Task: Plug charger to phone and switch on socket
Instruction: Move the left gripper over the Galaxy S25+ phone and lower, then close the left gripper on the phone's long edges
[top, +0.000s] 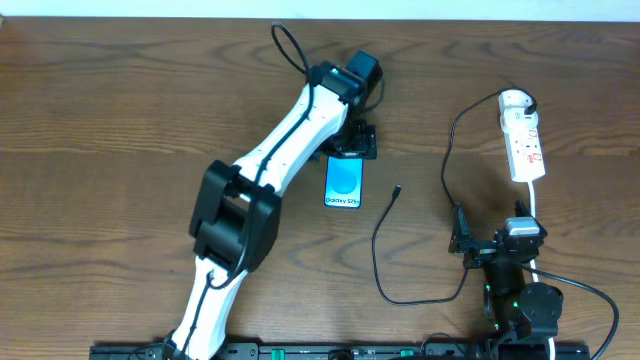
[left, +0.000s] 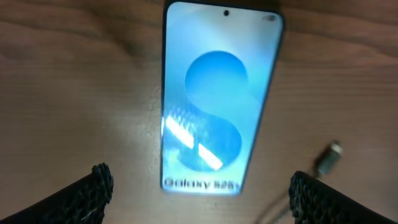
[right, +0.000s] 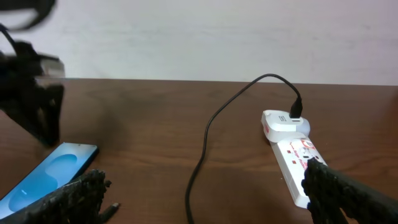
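Left gripper, spread, hangs over the phone mid-worktop. Right gripper, also spread, is held above the right side. Risk: a descending finger nudges the phone or flicks away the loose tip of the charger. The socket lies toward the far-right corner.

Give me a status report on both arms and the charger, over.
Both open and empty: left gripper above the phone, right gripper near the socket. Loose charger tip on the table beside the phone, unplugged. Nothing in the way.
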